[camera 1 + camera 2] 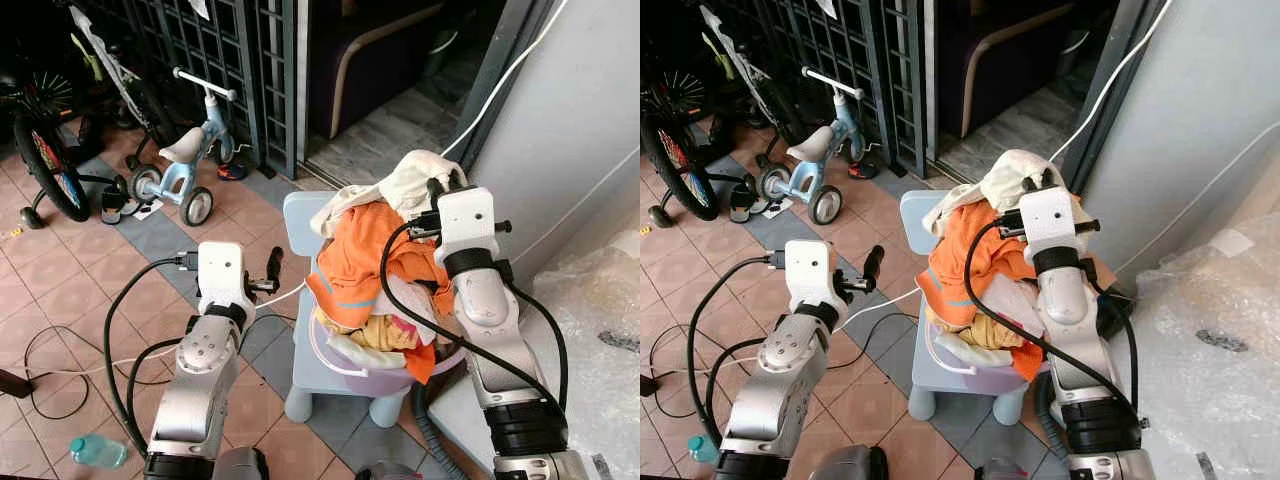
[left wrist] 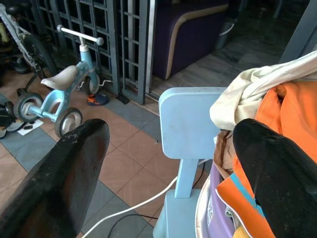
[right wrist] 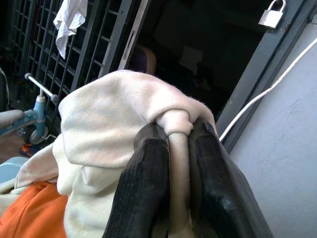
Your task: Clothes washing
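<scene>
A purple laundry basket heaped with clothes stands on a small pale blue chair. An orange garment lies on the heap, with a cream garment on top of it. My right gripper is shut on a fold of the cream garment at the top of the pile. My left gripper is open in the air to the left of the chair, higher than its seat, holding nothing. Its fingers frame the chair back.
A pale blue balance bike and a bicycle stand at the back left by a dark metal grille. Cables and a plastic bottle lie on the tiled floor. A grey wall and plastic sheeting are at the right.
</scene>
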`<state>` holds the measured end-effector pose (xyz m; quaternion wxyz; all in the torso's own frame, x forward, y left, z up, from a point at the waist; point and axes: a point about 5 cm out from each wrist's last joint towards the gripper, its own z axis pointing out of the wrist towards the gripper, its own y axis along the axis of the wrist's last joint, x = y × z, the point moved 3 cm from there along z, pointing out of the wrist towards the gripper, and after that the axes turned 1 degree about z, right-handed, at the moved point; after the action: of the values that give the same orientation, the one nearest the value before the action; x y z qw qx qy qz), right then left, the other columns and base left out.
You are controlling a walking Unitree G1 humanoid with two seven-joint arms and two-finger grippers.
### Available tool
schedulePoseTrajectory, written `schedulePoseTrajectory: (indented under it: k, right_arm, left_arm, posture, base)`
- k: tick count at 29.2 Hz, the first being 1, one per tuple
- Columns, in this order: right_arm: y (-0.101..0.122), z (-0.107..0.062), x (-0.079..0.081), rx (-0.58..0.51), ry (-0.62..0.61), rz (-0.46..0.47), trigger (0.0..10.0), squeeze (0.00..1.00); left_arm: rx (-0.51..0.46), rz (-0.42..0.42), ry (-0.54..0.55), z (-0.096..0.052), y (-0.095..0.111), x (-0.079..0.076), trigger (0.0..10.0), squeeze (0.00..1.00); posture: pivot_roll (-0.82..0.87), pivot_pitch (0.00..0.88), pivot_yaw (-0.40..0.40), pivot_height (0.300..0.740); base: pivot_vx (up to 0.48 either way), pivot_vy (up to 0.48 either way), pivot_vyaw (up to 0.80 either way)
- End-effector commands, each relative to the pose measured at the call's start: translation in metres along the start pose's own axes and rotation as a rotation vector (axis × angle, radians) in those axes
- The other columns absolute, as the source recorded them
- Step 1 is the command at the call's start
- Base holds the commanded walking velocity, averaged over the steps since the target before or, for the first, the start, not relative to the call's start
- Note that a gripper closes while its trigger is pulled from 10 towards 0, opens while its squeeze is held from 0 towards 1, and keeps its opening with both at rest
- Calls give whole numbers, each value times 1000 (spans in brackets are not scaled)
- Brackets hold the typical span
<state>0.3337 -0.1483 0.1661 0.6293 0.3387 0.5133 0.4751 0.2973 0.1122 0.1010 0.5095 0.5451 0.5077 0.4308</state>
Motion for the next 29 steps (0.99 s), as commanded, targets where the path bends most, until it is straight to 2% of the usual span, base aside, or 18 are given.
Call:
schedulePoseTrajectory:
  k: [1,8,13,15,16,19,20,22,23,25,26,27,29]
  right_arm:
    - [1,2,-7,0,-36,-1,0,0]
    - [0,-1,-6,9,-83,-2,0,0]
    - [5,5,-22,-16,-142,-30,0,0]
    - [8,12,-33,-30,-173,-52,0,0]
    - [8,12,-33,-30,-173,-52,0,0]
    - [17,23,-50,-70,-214,-85,0,0]
    - [28,32,-64,-112,-247,-123,0,0]
    - [38,41,-77,-144,-281,-155,0,0]
    - [38,41,-77,-144,-281,-155,0,0]
    - [47,52,-102,-158,-355,-182,0,0]
    - [48,55,-116,-141,-404,-164,0,0]
    - [46,60,-142,-97,-498,-128,0,0]
    - [45,61,-153,-78,-536,-120,0,0]
  left_arm:
    - [-14,-14,-4,1,2,-2,10000,0]
    - [-29,35,-34,9,5,-1,10000,0]
    - [-38,41,-30,13,8,1,10000,0]
    - [-38,42,-31,12,7,0,10000,0]
    - [-38,42,-31,12,7,0,10000,0]
    - [-36,40,-35,11,6,-2,10000,0]
    - [-34,39,-36,10,5,-3,10000,0]
    - [-33,39,-36,10,4,-3,10000,0]
    - [-33,39,-36,10,4,-3,10000,0]
    - [-32,40,-40,11,3,-3,10000,0]
    - [-34,43,-41,11,4,-4,10000,0]
    - [-36,44,-41,11,4,-3,10000,0]
    - [-37,43,-40,12,5,-3,10000,0]
  posture:
    - [-54,7,-3,740]
    - [-60,0,11,740]
    - [-61,0,14,740]
    - [-59,0,13,740]
    - [-59,0,13,740]
    - [-56,0,11,740]
    - [-56,0,12,740]
    - [-57,0,11,740]
    - [-57,0,11,740]
    - [-57,0,11,740]
    - [-56,0,9,740]
    - [-56,0,8,740]
    - [-56,0,8,740]
  base:
    - [0,-424,0]
    - [0,-412,0]
    - [0,-395,0]
    - [0,-381,0]
    - [0,-368,0]
    - [0,-355,0]
    - [0,-289,0]
    - [0,-283,0]
    - [0,-277,0]
    - [0,0,0]
    - [0,0,0]
    - [0,0,0]
    - [0,0,0]
